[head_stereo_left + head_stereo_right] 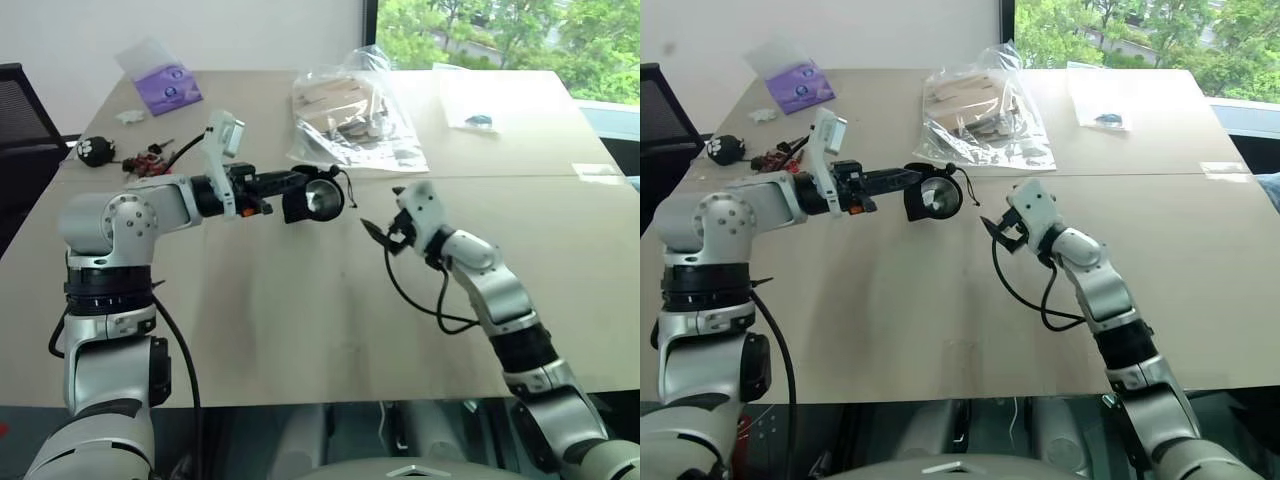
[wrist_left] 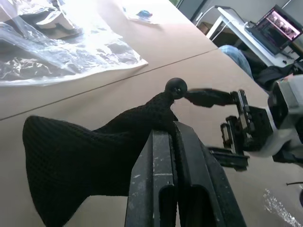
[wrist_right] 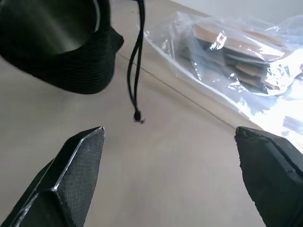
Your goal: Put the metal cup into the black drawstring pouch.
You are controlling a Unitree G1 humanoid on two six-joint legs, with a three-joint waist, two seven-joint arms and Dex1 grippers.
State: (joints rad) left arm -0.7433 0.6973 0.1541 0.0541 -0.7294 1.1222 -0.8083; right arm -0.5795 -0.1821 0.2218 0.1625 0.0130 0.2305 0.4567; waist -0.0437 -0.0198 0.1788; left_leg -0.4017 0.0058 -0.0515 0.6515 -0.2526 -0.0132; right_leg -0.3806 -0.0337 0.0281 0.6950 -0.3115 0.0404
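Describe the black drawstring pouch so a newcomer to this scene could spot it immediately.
On the long tan table, look just in front of the clear plastic bag. The black drawstring pouch hangs above the tabletop, pinched in the left gripper. Unlike the black plush toy, it shows shiny metal in its open mouth.

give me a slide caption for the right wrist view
Open right gripper facing the held-up black pouch, cup inside, cord dangling.

Light wooden table; clear plastic bag, purple packet, black plush toy at far side.
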